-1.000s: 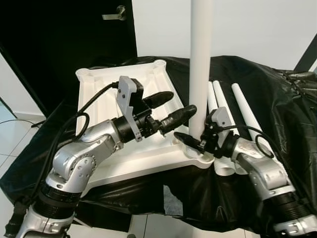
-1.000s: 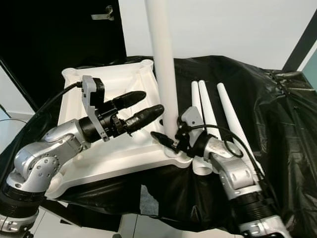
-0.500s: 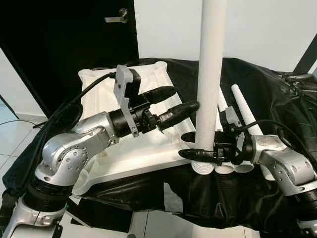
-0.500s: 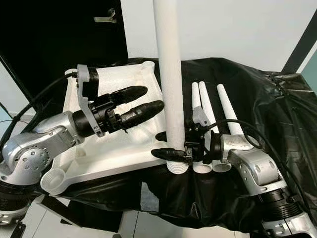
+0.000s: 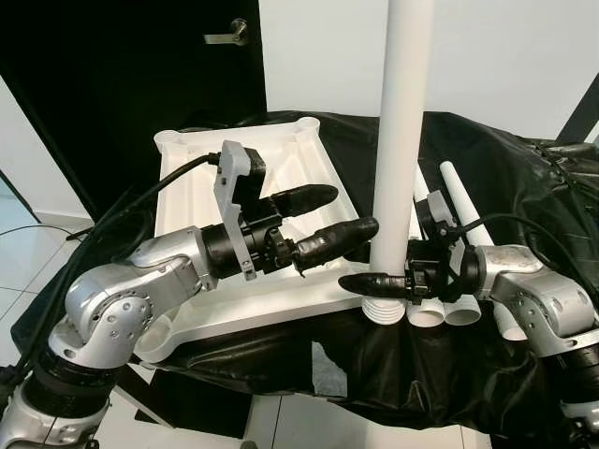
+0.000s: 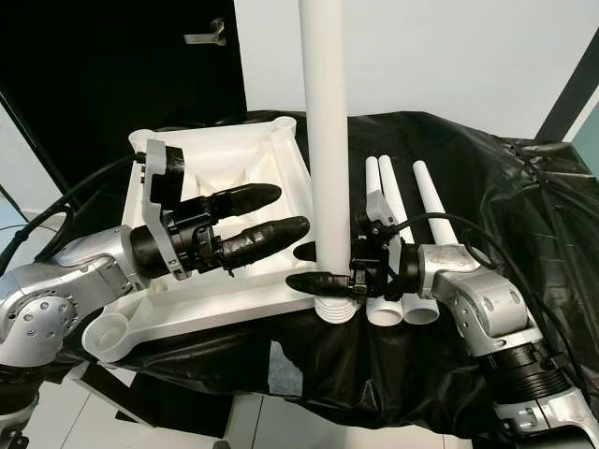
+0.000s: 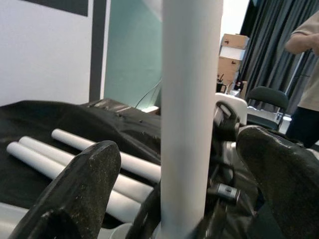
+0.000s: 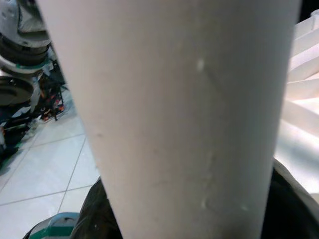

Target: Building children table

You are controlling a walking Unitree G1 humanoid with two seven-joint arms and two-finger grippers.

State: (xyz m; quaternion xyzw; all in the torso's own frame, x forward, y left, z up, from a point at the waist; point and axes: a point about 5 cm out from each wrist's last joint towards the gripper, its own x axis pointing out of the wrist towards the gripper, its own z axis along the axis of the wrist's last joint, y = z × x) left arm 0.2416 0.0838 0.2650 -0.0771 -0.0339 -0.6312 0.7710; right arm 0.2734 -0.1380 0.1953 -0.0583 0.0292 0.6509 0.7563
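Note:
A white table top (image 5: 201,178) lies upside down on the black-covered bench, with round sockets at its corners. One white leg (image 5: 402,140) stands upright just off its near right corner, and the ribbed lower end (image 5: 382,311) of that leg hangs over the black cloth. My right gripper (image 6: 296,267) is shut on this leg low down, one finger in front and one behind. My left gripper (image 5: 354,209) is open above the table top, pointing at the leg and a little short of it. In the left wrist view the leg (image 7: 192,114) stands between the two fingers (image 7: 79,194).
Three more white legs (image 5: 459,192) lie side by side on the black cloth (image 5: 524,187) right of the upright one. A dark door (image 5: 122,75) is at the back left, with tiled floor (image 5: 19,271) below. A person (image 7: 305,45) stands far off in the left wrist view.
The upright leg has come off the table top's near right corner socket and its ribbed end now shows beside the edge. My right gripper has swung level, and the camera has shifted.

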